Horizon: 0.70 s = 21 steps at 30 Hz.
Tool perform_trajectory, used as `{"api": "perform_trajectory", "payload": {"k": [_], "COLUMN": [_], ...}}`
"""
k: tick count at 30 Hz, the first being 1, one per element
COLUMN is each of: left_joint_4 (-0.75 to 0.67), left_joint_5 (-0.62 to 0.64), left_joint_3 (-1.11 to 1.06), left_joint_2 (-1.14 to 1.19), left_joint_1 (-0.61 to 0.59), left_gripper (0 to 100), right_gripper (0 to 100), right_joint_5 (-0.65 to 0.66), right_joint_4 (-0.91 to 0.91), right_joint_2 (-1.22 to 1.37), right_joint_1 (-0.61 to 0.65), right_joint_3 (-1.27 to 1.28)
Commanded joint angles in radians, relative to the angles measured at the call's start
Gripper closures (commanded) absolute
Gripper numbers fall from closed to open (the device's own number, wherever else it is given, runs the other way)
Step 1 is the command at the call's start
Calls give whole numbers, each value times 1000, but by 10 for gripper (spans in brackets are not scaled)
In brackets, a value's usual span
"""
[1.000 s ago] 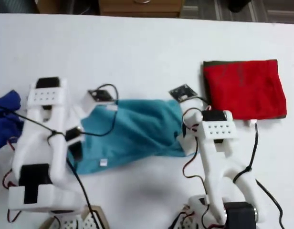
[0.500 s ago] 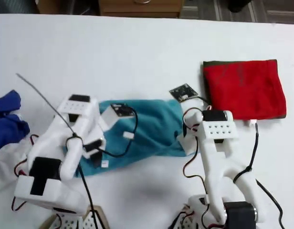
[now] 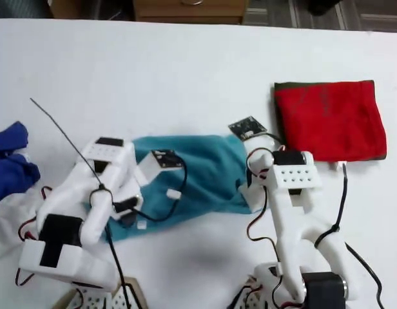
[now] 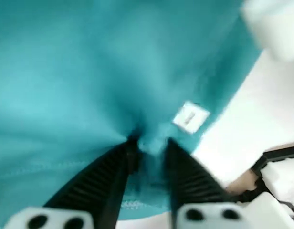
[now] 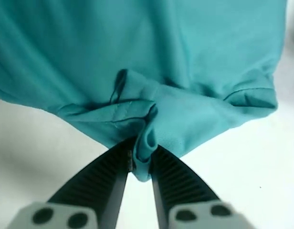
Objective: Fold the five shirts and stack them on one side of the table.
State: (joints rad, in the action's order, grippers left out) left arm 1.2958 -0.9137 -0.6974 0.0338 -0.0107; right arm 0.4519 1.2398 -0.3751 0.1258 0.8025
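The left arm (image 3: pixel 82 199) stands at the near-left of the table (image 3: pixel 185 64) and leans far and to the right. Its wrist is bent down over the near-left part of the teal shirt (image 3: pixel 205 174). The left gripper (image 4: pixel 148 147) is almost closed. Its black ribbed fingers (image 4: pixel 116 171) pinch a small pucker of teal cloth close to the hem, just beside a little white tag (image 4: pixel 190 116).

The right arm (image 3: pixel 292 199) rises from its base at the near-right and folds forward, with its wrist pointing down at the shirt's right end. The right gripper (image 5: pixel 141 160) is clamped on a bunched fold at the fabric's edge, and the cloth gathers into creases just beyond the fingertips.

The teal shirt lies across the middle of the table between the two arms. It is spread out but wrinkled, with its long side running left to right. From above, the left arm, its wrist camera (image 3: pixel 163 158) and a loop of black cable (image 3: pixel 179 187) cover much of the shirt's left part. The right arm's wrist hides the right corner.

A red shirt (image 3: pixel 330 119), folded into a neat rectangle, lies at the far-right, apart from the teal one. A crumpled blue shirt (image 3: pixel 8 158) sits at the left edge, touching a pale cloth (image 3: pixel 5 222) on its near side. A thin black wire (image 3: pixel 57 129) slants up from the left arm. Wooden furniture (image 3: pixel 185 8) stands beyond the far edge.
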Motion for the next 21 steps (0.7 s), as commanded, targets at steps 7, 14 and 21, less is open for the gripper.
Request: {"api": "perform_trajectory", "payload": {"k": [7,14,21], "left_joint_4": [290,474,480], "left_joint_5": [-8,-14,-6], "left_joint_3": [208,329,308], "left_joint_2": [-28,-287,-420], "left_joint_1": [-3,-5,-9], "left_gripper": [974,974,974], "right_gripper": [981,981,920], "right_joint_5": [0,-38,-192], "right_joint_4": [-39,-151,-220], "right_joint_2": [-31,-31,-31], "right_joint_1": [-16,-8,28], "right_joint_3": [0,-5,-6]}}
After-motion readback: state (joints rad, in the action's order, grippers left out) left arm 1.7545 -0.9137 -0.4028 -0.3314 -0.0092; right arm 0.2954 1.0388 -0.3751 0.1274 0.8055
